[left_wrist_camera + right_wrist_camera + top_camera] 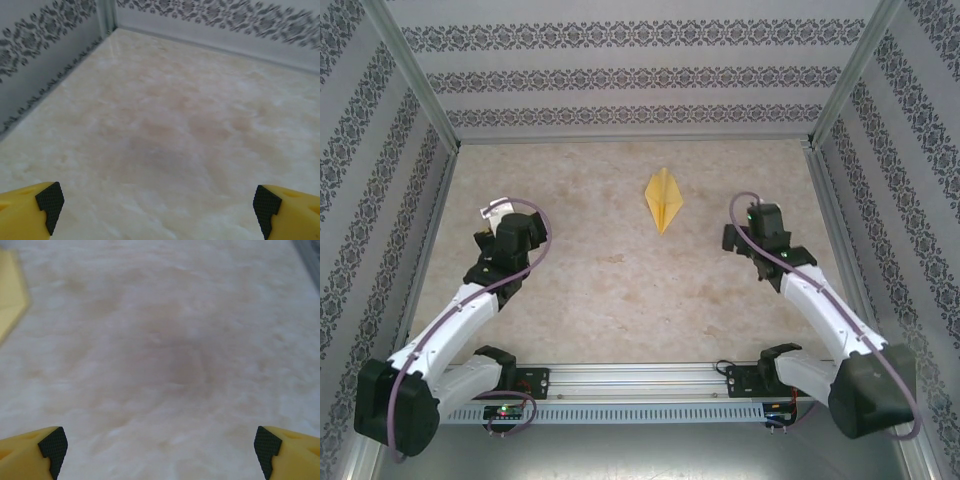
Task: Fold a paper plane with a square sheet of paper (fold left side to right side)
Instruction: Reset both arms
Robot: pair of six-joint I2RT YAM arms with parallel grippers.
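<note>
On the marbled floor [620, 290], paper plane [663, 199] lying free, left jaws and right jaws spread wide, holding nothing.

The left arm [450, 320] reaches forward from its base at the near left, elbow bent and forearm angled inward. The left gripper [157, 202] is spread wide, its yellow fingers and black pads [50, 200] sitting at opposite lower corners of the wrist view. The right arm [830, 310] mirrors it from the near right, also leaning inward, and the right gripper [160, 442] likewise stands wide apart, its black-tipped yellow fingers [52, 445] far to either side.
</note>
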